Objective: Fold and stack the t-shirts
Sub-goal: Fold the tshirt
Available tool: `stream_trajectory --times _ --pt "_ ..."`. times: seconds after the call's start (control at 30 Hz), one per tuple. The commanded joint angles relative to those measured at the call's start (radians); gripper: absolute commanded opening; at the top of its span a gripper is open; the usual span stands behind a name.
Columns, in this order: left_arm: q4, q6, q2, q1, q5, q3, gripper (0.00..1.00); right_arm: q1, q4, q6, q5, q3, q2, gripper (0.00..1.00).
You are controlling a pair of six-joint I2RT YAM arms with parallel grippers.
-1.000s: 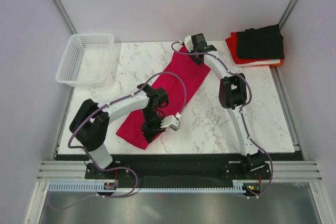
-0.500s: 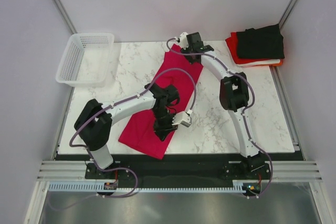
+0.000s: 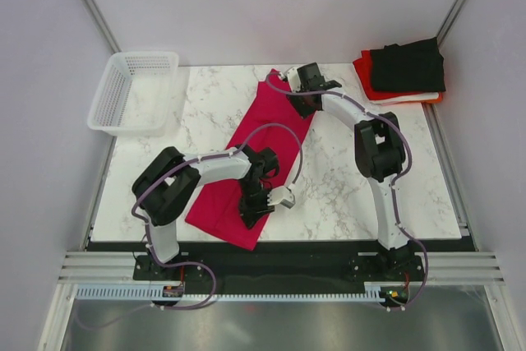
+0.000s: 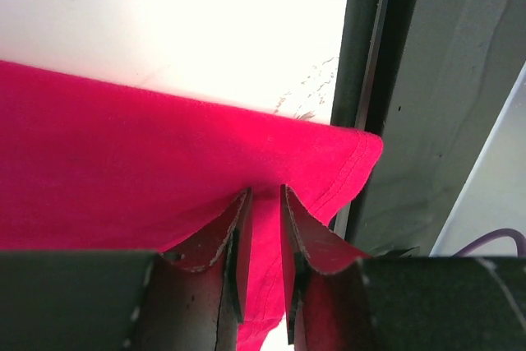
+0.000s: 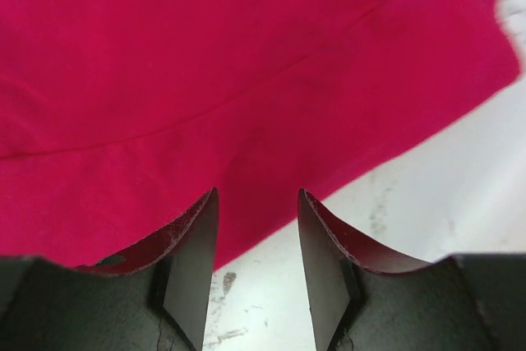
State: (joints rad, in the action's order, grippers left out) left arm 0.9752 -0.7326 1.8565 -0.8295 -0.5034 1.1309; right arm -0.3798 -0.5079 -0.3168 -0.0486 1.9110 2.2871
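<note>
Your crimson-pink t-shirt point(image 3: 271, 113) lies as a long strip slanting across the worktop point(image 3: 345, 187). Your left end effector point(image 4: 265, 195) is at the shirt's near corner by the worktop's front edge, its jaws slightly parted and holding nothing. Your right end effector point(image 5: 257, 195) hovers over the far edge, jaws apart and empty. At the far right corner, a black t-shirt point(image 3: 408, 63) tops a folded pile point(image 3: 399, 98).

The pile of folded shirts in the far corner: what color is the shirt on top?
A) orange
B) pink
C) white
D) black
D: the black shirt lies on top, with the orange-red shirt and the white shirt peeking out underneath.
</note>
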Motion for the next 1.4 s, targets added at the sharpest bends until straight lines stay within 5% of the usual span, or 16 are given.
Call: stream_trajectory --times 0.0,0.53,1.37 --pt "-0.084 0.016 0.049 0.001 0.013 -0.007 0.27 -0.002 -0.006 0.027 0.030 0.009 0.038 0.51" --pt "-0.049 0.085 0.303 -0.016 -0.086 0.404 0.27 0.001 -0.051 -0.070 -0.037 0.494 0.399 0.53" --pt "-0.049 0.190 0.405 -0.094 -0.164 0.526 0.28 -0.004 -0.012 -0.051 -0.023 0.484 0.359 0.57"
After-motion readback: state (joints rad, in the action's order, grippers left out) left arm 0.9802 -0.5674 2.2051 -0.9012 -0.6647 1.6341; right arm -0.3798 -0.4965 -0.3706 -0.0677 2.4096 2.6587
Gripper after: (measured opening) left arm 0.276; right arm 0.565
